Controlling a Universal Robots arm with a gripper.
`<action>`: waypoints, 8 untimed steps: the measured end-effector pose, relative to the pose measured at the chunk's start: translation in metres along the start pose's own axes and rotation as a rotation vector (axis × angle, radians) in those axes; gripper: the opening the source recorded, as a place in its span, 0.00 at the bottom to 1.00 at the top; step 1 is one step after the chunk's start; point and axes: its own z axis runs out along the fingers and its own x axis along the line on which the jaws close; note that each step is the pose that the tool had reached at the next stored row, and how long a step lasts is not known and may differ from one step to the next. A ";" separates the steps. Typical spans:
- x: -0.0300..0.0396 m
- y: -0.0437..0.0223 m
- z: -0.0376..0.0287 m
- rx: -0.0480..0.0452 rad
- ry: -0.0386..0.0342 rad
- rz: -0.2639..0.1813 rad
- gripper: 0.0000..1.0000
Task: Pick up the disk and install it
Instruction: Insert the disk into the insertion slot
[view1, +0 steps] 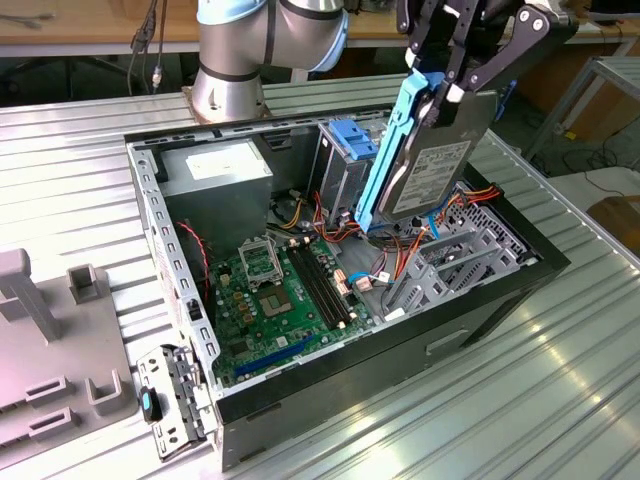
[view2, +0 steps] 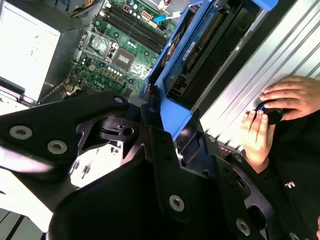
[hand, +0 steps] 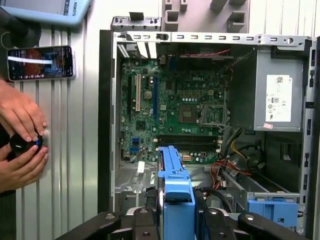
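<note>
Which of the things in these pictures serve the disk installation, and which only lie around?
For the job: flat grey metal disk with blue plastic rails, held by the black gripper; open black computer case; blue plastic drive-cage bracket.
Lying about: dark rectangular phone; grey plastic fixture blocks; a person's hands.

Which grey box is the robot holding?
The flat grey metal disk with blue rails, in the end effector; the grey power supply box sits inside the black case.
</note>
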 end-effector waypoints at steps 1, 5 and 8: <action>0.0002 -0.0021 0.0001 0.0000 0.0000 0.000 0.37; 0.0005 -0.0105 0.0008 -0.0001 0.0000 0.000 0.37; 0.0006 -0.0151 0.0011 -0.0001 0.0000 0.000 0.37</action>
